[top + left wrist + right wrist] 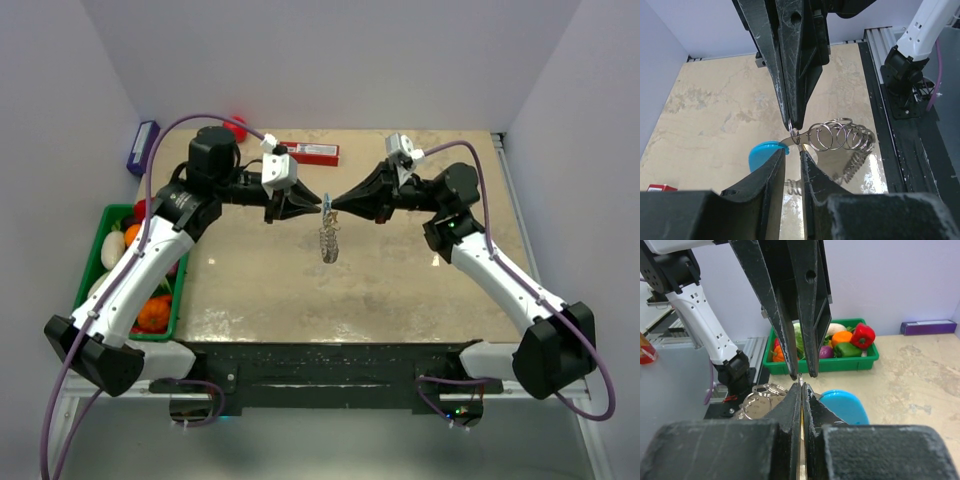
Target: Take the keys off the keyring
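Above the surface (pixel 400 290), clear of its edges, the level right claw (pixel 334 205) is pinching the keyring (pixel 329 240), facing the slightly parted left claw (pixel 317 203).

High overhead view from behind; two close wrist views, facing each other, sharing the keyring (pixel 840 136).

Beige, mottled table (pixel 400 290) here, glossy toward the near edge. At the far edge a red box (pixel 308 152) lies flat, with a red ball (pixel 236 125) off to its left. A green basket (pixel 850 364) of vegetables sits along the left side, and there's a purple box (pixel 143 147) by the wall.
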Available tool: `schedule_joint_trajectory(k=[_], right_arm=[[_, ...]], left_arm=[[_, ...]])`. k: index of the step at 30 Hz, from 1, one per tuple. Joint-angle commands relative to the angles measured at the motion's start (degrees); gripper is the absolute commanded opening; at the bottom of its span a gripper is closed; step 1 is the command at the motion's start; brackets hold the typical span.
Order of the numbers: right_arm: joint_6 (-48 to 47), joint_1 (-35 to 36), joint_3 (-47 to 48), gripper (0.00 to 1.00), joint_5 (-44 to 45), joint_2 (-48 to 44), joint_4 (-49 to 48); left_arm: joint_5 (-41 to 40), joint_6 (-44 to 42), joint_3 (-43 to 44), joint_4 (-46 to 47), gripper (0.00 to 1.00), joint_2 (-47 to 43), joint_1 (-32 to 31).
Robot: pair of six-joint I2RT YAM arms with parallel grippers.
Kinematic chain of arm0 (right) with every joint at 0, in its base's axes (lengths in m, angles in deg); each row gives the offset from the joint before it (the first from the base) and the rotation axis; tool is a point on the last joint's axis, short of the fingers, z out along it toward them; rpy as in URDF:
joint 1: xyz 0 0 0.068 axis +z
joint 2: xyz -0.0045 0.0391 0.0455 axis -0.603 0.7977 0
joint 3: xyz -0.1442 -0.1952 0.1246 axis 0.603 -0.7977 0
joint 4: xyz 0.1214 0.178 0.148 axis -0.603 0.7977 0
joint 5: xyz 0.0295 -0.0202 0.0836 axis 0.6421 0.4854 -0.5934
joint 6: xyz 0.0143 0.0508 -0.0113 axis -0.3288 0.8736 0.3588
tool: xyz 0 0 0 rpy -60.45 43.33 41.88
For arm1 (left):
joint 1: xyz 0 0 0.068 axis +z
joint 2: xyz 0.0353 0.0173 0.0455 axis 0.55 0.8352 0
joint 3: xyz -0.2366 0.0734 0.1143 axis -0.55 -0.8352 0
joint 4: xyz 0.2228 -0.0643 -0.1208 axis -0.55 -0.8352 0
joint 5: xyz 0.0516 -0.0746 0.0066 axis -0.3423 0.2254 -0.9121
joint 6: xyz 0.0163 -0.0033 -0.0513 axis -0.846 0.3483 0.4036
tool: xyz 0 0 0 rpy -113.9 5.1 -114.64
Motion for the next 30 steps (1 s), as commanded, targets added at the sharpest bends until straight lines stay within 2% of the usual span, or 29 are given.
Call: schedule_joint_trajectory(k=[1, 5, 30], right_arm=[[1.1, -0.1, 0.1, 0.0, 0.2, -0.3, -5.2], [1.0, -0.1, 0.3, 0.0, 0.4, -0.2, -5.2], [-0.2, -0.1, 0.3, 0.0, 0.8, 0.8, -5.4]], left_arm=[[2.8, 2.1, 1.1, 2.4, 0.22, 0.6, 0.3], [2.8, 2.0, 1.1, 2.2, 0.18, 1.2, 0.3], [4.8, 3.5, -0.2, 3.8, 0.13, 2.4, 0.4]])
